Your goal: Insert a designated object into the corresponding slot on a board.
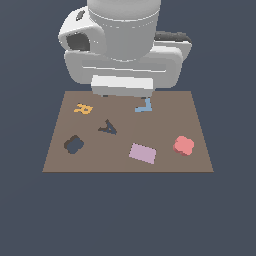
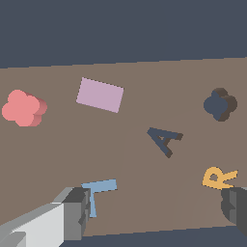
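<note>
block (image 1: 183,145): we see it loose on board (image 1: 127,165), exterior view's right
slot (image 1: 73,144): empty, far left
fingers (image 2: 157,212): spread, holding nothing

Flat, even simulator light, no cast shadows or glare, coarse pixelated edges.

I can read three letter shapes on the brown board (image 1: 125,162): an orange block R (image 1: 83,108), a dark cutout A (image 1: 108,127), and a blue block L (image 2: 98,194).

Plain dark slate-blue ground (image 1: 125,215), flat even light, no walls
</note>
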Controlling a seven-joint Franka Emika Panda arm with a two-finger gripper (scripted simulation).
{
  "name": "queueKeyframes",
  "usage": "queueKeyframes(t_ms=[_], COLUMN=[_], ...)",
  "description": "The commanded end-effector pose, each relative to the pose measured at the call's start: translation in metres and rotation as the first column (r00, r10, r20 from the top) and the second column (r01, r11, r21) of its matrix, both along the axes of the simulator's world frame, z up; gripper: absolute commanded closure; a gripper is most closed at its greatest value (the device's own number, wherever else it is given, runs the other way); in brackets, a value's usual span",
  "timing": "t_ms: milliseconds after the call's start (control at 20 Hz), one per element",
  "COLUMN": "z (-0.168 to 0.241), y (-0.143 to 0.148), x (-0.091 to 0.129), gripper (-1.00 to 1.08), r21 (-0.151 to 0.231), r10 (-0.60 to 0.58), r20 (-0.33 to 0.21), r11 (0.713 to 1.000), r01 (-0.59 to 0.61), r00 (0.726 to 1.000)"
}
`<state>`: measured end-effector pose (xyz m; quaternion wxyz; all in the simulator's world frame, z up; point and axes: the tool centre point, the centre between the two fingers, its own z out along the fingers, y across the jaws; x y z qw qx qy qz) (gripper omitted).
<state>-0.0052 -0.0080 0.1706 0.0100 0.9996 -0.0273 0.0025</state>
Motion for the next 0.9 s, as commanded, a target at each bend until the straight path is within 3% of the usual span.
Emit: queueKeyframes(t_ms=[0,450,850], z=[-0.005,-0.034,-0.072], y=[0.008,0.053,0.108], x=[0.001,0.012,0.034], gripper=[-0.92,-0.92,-0.92], r21=[0.001,0.006,0.012], r10=[-0.016,-0.124,-0.259], r20=[0.000,-0.001,-0.002], r11=[1.000,0.992,0.966], r01=[0.016,0.124,0.259], r00=[1.000,0.992,0.966])
